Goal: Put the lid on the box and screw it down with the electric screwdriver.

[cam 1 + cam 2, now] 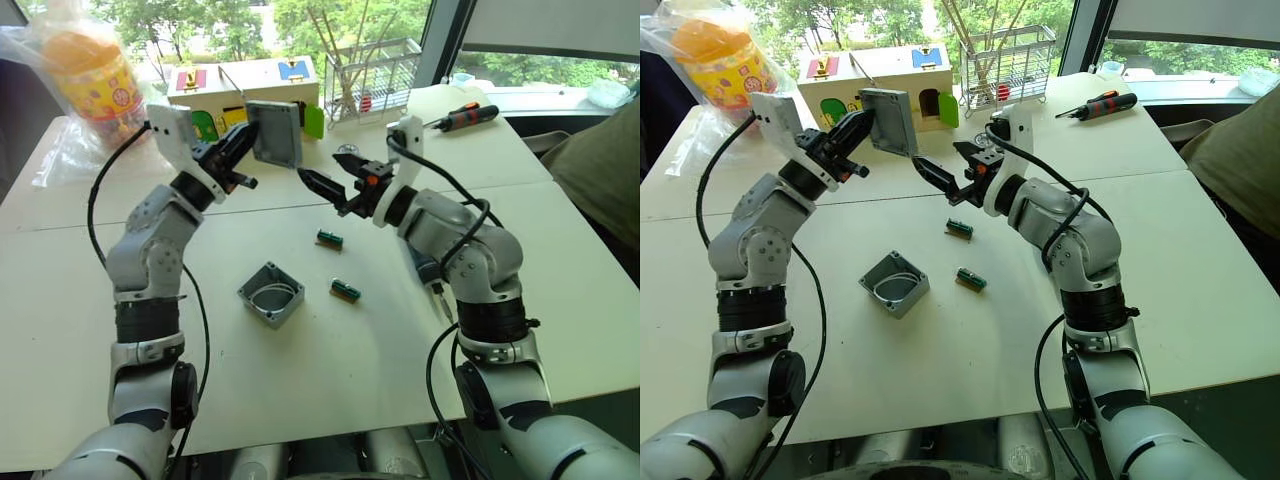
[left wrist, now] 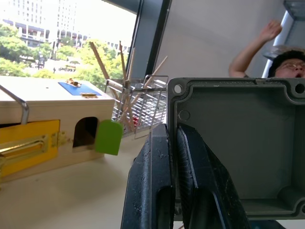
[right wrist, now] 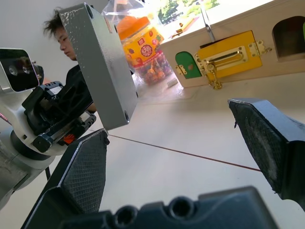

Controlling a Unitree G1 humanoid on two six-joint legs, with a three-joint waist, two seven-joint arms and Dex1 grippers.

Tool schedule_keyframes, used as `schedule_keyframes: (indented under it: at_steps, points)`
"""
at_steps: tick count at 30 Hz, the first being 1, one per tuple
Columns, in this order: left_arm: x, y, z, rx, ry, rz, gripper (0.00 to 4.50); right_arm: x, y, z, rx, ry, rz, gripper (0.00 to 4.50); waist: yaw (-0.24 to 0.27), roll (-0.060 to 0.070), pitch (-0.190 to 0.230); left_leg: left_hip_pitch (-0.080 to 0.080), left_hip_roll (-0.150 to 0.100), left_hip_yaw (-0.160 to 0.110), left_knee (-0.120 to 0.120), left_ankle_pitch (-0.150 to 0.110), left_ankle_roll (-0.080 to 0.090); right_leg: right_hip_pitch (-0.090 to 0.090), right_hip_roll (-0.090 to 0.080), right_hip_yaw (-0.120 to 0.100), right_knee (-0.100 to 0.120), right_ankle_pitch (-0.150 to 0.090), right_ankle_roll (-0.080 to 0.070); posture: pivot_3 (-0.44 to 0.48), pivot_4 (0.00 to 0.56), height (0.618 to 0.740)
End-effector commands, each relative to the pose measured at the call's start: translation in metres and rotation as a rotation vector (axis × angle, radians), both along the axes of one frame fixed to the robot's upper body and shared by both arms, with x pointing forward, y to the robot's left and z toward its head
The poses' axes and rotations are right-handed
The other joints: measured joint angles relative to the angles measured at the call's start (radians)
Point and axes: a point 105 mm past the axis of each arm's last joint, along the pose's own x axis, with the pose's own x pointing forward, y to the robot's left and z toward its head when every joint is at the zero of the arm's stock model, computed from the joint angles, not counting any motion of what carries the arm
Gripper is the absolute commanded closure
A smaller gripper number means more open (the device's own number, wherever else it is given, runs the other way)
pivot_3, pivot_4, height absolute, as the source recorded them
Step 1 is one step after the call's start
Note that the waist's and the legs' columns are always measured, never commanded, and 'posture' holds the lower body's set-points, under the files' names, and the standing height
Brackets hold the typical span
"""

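Left gripper (image 1: 240, 150) is pinching the lid (image 1: 276, 133) by its rim, up in the air; right gripper (image 1: 328, 180) is spread wide beside it. The box (image 1: 271, 294) sits open on the table (image 1: 560, 260). I'd square the corners before lowering.

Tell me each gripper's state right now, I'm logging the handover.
Left gripper: jaws shut on the lid, held up above the table.
Right gripper: jaws open, empty, beside the lid.

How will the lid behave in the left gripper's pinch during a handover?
Probably stiff: the lid keeps its shape though the left gripper pinches only one rim. Its smooth grey face looks slippery, so it may pivot if nudged.
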Motion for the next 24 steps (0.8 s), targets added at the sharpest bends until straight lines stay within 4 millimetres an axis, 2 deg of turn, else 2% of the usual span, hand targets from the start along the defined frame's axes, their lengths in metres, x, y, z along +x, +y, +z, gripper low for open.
schedule_keyframes:
  at_steps: [1, 5, 14, 20, 21, 22, 24]
  points:
    - [-0.009, -0.009, 0.017, 0.023, -0.092, -0.035, 4.43, -0.011, 0.001, 0.025, 0.055, -0.057, 0.034, 0.00, 0.001, 0.000, 0.000, 0.000, 0.000, 0.000, 0.000, 0.000, 0.000, 0.000, 0.000, 0.000, 0.000, 0.000, 0.000, 0.000, 0.150, 0.740]
    - [-0.007, -0.011, 0.012, 0.061, -0.094, -0.038, 4.43, -0.015, 0.001, 0.032, 0.086, -0.045, 0.038, 0.00, 0.003, 0.000, 0.000, 0.000, 0.000, 0.000, 0.000, 0.000, 0.000, 0.000, 0.000, 0.000, 0.000, 0.000, 0.000, 0.000, 0.150, 0.740]
    - [-0.006, -0.026, 0.014, 0.140, -0.133, -0.072, 4.43, -0.018, 0.002, 0.037, 0.121, -0.027, 0.038, 0.00, 0.004, 0.000, 0.000, 0.000, 0.000, 0.000, 0.000, 0.000, 0.000, 0.000, 0.000, 0.000, 0.000, 0.000, 0.000, 0.000, 0.150, 0.740]
    - [-0.003, -0.028, 0.013, 0.155, -0.136, -0.076, 4.43, -0.021, 0.004, 0.036, 0.136, -0.016, 0.044, 0.00, 0.003, 0.000, 0.000, 0.000, 0.000, 0.000, 0.000, 0.000, 0.000, 0.000, 0.000, 0.000, 0.000, 0.000, 0.000, 0.000, 0.150, 0.740]
    - [-0.003, -0.028, 0.013, 0.156, -0.136, -0.077, 4.50, -0.021, 0.004, 0.035, 0.137, -0.015, 0.045, 0.50, 0.003, 0.000, 0.000, 0.000, 0.000, 0.000, 0.000, 0.000, 0.000, 0.000, 0.000, 0.000, 0.000, 0.000, 0.000, 0.000, 0.150, 0.740]
    - [-0.003, -0.028, 0.013, 0.157, -0.137, -0.077, 4.50, -0.021, 0.004, 0.035, 0.138, -0.014, 0.045, 0.73, 0.003, 0.000, 0.000, 0.000, 0.000, 0.000, 0.000, 0.000, 0.000, 0.000, 0.000, 0.000, 0.000, 0.000, 0.000, 0.000, 0.150, 0.740]
    - [-0.003, -0.028, 0.012, 0.161, -0.138, -0.079, 4.50, -0.023, 0.004, 0.034, 0.137, -0.012, 0.054, 1.47, 0.003, 0.000, 0.000, 0.000, 0.000, 0.000, 0.000, 0.000, 0.000, 0.000, 0.000, 0.000, 0.000, 0.000, 0.000, 0.000, 0.150, 0.740]
